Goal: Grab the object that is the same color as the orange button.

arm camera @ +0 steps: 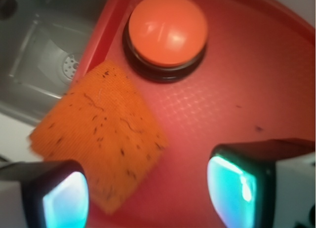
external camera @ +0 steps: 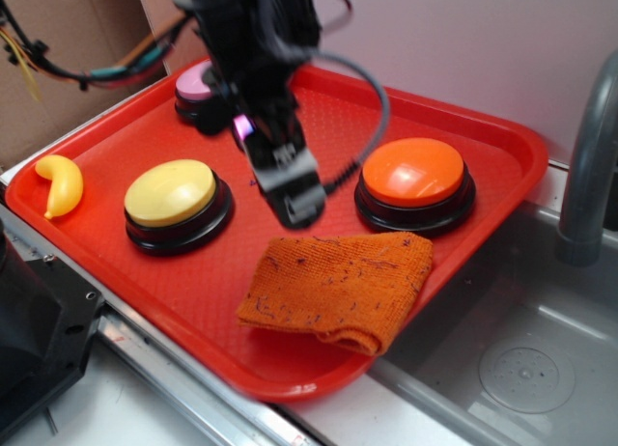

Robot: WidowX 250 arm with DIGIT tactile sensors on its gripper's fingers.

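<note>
A plain pale wall point(external camera: 463, 41) rises behind a grey sink basin point(external camera: 512, 359) with a round drain point(arm camera: 70, 65). A grey faucet post point(external camera: 589, 166) stands at right; brown cardboard point(external camera: 68, 41) at left.

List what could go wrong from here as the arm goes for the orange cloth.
1. The cloth hangs over the red tray's rim toward the sink; a push could slide it off.
2. The open gripper sits off to one side of the cloth, so it may pinch only a corner, and the floppy cloth could slip out.
3. The orange button is close by; a finger could bump it.
</note>
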